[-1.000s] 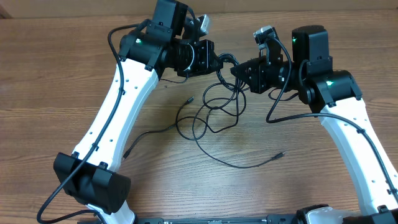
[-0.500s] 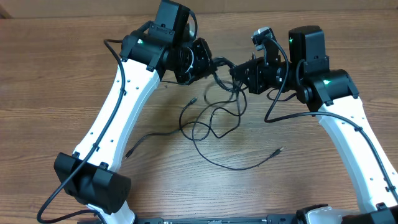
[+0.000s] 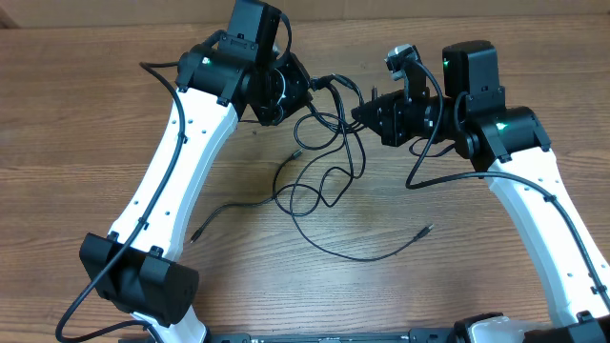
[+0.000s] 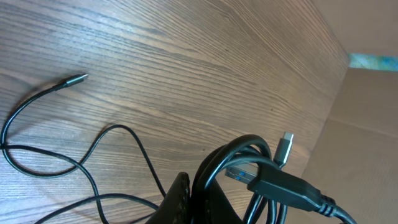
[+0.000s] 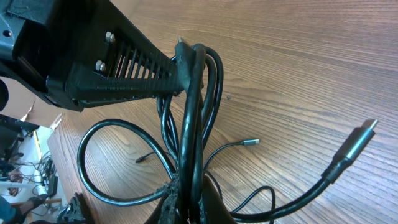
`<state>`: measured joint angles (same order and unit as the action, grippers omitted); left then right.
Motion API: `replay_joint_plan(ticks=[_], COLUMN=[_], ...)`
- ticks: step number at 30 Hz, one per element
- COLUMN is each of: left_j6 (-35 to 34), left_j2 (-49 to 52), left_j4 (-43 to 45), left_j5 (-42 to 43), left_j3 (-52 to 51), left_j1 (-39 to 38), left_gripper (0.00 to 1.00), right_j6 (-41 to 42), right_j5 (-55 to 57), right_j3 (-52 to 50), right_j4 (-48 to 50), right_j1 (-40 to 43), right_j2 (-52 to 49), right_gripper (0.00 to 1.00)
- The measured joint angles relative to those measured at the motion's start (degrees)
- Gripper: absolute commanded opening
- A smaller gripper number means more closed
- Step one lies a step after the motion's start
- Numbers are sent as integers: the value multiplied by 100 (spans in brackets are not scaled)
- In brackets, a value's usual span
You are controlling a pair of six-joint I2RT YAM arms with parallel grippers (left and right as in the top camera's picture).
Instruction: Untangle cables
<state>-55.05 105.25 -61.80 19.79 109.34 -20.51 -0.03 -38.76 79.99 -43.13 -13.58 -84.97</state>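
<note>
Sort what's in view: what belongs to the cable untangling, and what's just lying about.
Job: cables, bunched and clamped by the left gripper and right gripper, the rest trailing loose.
Just there: wooden table; cardboard panel beside it.

**Overhead view.** Soft, even light is falling from above on the table [image 3: 76, 114], whose grain is showing sharply. The cables [image 3: 324, 181] and the white arms [image 3: 176, 162] are casting only faint, short shadows. Small green lamps [image 3: 445, 63] are glowing on the arms.

**Left wrist view.** A pale sheen is spreading across the wood at upper left. The nearest cable loops at the bottom edge are showing sharply.

**Right wrist view.** Even light is showing the tabletop's grain at upper right. The closest cables are rendering as dark shapes with thin highlights.
</note>
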Motion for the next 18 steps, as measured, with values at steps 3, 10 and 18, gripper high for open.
replay_joint_plan(ticks=[3, 10, 18], left_j6=[-166, -636, -772], left_j2=[0, 0, 0], left_j4=[-105, -372, -461], left_j5=[-96, -286, -446], left_j3=[-2, 0, -2], left_j1=[0, 87, 267], left_gripper=[4, 4, 4], right_j6=[-2, 0, 15], right_j5=[-2, -2, -48], right_j3=[0, 0, 0], right_j4=[-26, -63, -72], right_j1=[0, 0, 0], right_j2=[0, 0, 7], right_gripper=[4, 4, 40])
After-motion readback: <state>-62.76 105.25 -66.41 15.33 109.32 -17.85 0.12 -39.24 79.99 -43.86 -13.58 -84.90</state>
